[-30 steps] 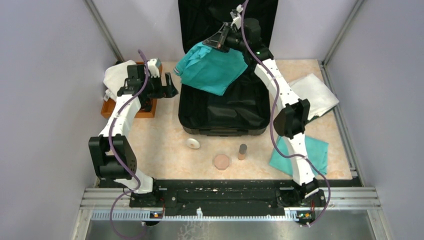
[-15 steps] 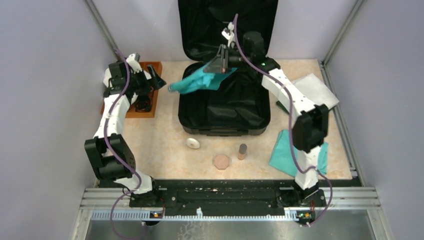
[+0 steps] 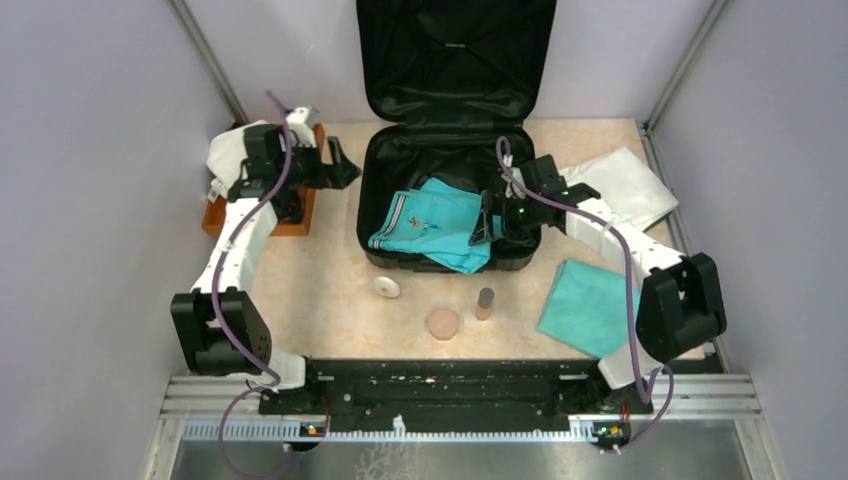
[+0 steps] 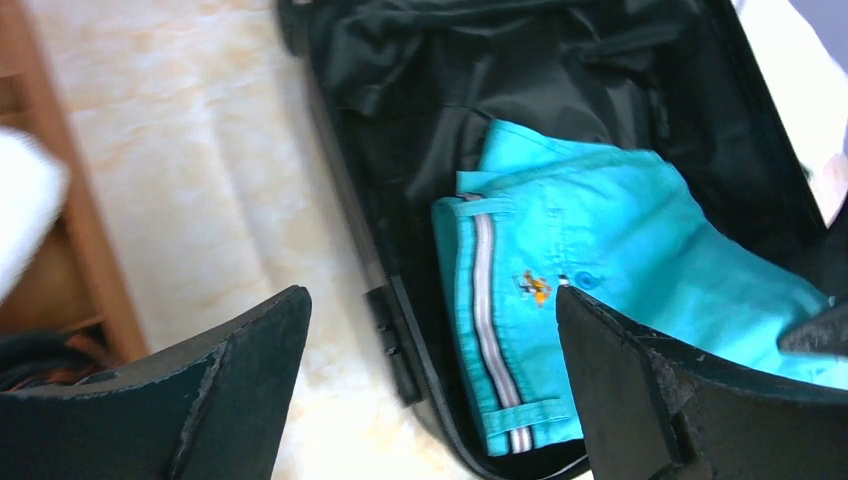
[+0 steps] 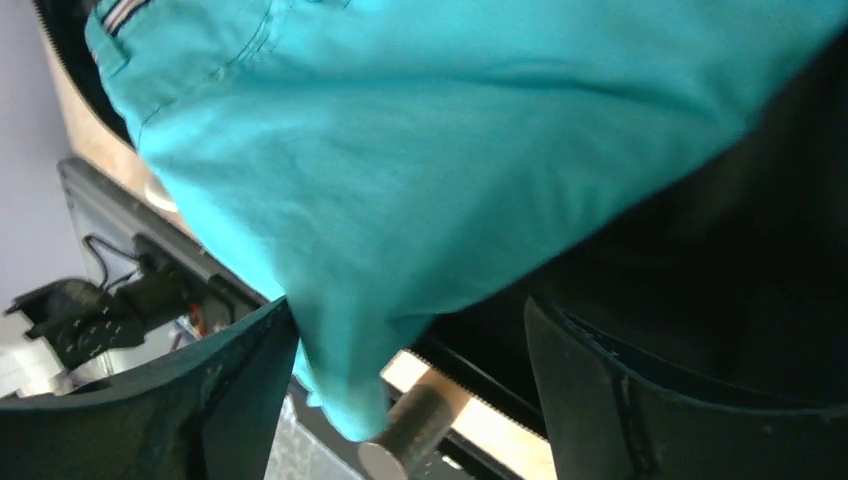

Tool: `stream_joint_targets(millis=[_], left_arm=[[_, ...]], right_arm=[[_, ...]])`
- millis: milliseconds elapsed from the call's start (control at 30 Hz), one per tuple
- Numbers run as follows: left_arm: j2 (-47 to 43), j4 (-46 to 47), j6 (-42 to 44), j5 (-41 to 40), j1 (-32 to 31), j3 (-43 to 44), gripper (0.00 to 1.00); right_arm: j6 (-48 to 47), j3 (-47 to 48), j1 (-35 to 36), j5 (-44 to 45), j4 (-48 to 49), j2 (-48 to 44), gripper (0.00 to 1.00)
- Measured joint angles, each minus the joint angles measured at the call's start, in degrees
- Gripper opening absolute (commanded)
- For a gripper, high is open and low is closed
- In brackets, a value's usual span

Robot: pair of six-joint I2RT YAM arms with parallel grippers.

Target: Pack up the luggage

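- The right gripper (image 3: 490, 222) hangs over the near right corner of the luggage (image 3: 400, 262). Its fingers are apart, and a teal shirt (image 3: 435, 225) lies loose just left of them.
- The open base runs lengthwise away from those fingers, with the lid upright beyond.
- The left gripper (image 3: 335, 165), fingers spread and empty, hovers farther off, with the luggage to its right.

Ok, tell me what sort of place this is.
Probably a robot test cell: plain grey walls between metal posts, the left arm and right arm bolted to a rail, an open suitcase staged on the table.
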Motion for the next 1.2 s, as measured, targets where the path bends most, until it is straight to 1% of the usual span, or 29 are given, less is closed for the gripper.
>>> stream_joint_targets(millis=[67,100,167,300,433,567,733,900,967,1033,1100,1200], left_arm=[[0.7,0.0,1.3,0.0,-3.5,0.2,0.98],[1.6,0.0,2.0,0.1,-5.6,0.7,0.98],[4.0,-0.3,3.0,0.1,-8.5,2.2,0.98],[12.2,-1.3,5.0,0.0,-13.1,9.3,0.98],[19.4,-1.4,6.6,-0.5,-15.5,14.1,0.98],[24.6,-1.5,7.8,-1.1,-17.2,15.9,0.98],[30.9,-1.9,9.4,-1.3,-18.9,18.8,0.98],[38.3,-3.1,10.1,-0.7,-20.3,26.4,0.98],[41.0,-3.1,10.0,0.0,-20.7,29.4,0.98],[43.0,-3.4,9.8,0.8,-20.8,31.7,0.98],[45.4,-3.9,9.7,1.5,-20.9,34.7,0.91],[48.6,-4.8,9.5,2.4,-21.0,38.8,0.77]], right_arm=[[0.0,1.3,-1.4,2.2,-2.4,-0.8,0.96],[0.1,2.6,-2.4,3.5,-3.8,-1.2,0.98],[0.4,5.8,-4.5,6.4,-5.2,-2.0,0.99],[1.9,11.4,-7.3,12.8,-5.3,-2.3,0.99],[4.3,13.6,-7.3,16.8,-4.7,0.7,0.99],[7.1,13.4,-6.3,20.2,-4.2,6.1,0.99],[11.1,13.4,-3.5,25.4,-3.4,11.8,0.99],[15.1,13.5,-1.9,27.1,-1.4,16.2,0.99],[16.2,13.5,-1.3,28.0,-0.7,18.0,0.96],[17.1,13.5,-0.7,28.7,0.1,18.7,0.91],[18.3,12.9,-0.3,29.0,1.5,18.7,0.86],[19.6,9.6,-0.2,29.0,6.0,18.4,0.77]])
